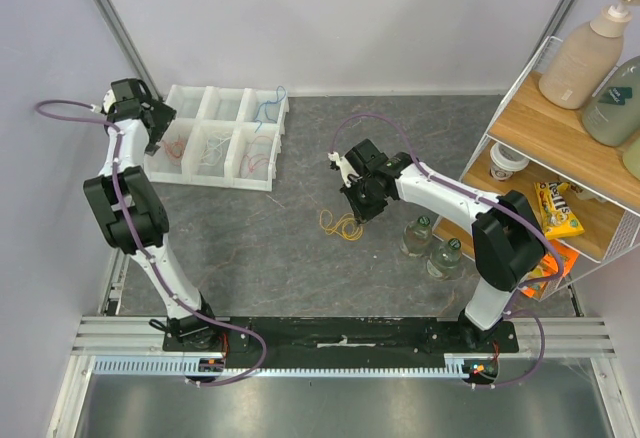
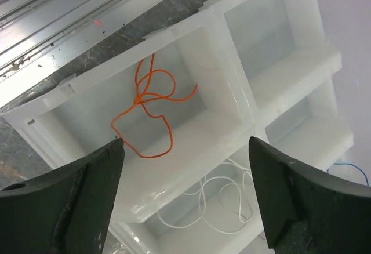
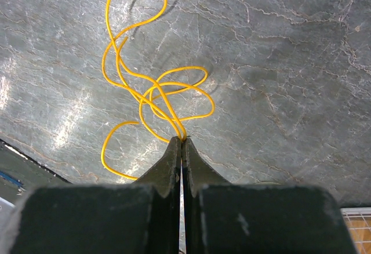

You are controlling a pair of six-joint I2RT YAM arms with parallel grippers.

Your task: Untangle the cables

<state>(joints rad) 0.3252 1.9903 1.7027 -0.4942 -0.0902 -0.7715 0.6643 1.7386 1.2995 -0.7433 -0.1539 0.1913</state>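
Just ahead of the right gripper (image 3: 182,141), whose two fingers are pressed flat together, a yellow cable (image 3: 156,94) sprawls in overlapping loops on the table (image 3: 278,45). Several of its strands run straight into the closed tips, so the gripper appears to be pinching the bundle where the loops cross. Directly beneath the left gripper (image 2: 185,167), whose fingers are spread wide and hold nothing, an orange cable (image 2: 152,106) lies knotted on itself in one compartment of a divided tray (image 2: 232,86). A white cable (image 2: 214,199) rests in the compartment nearer the camera, and a bit of blue cable (image 2: 348,170) shows off to one side. The step in hand looks like the pickup of the yellow one, with the orange already sorted. The next move probably calls for a slow lift, so the loops can hang free and slide apart rather than tighten, followed by a carry across to a free compartment. The surface is grey, marbled and slightly glossy. Pale walls close in the cell, and beside the right arm stand two water bottles (image 1: 430,243) and a wire shelf (image 1: 560,158) stocked with bottles and snack packs.
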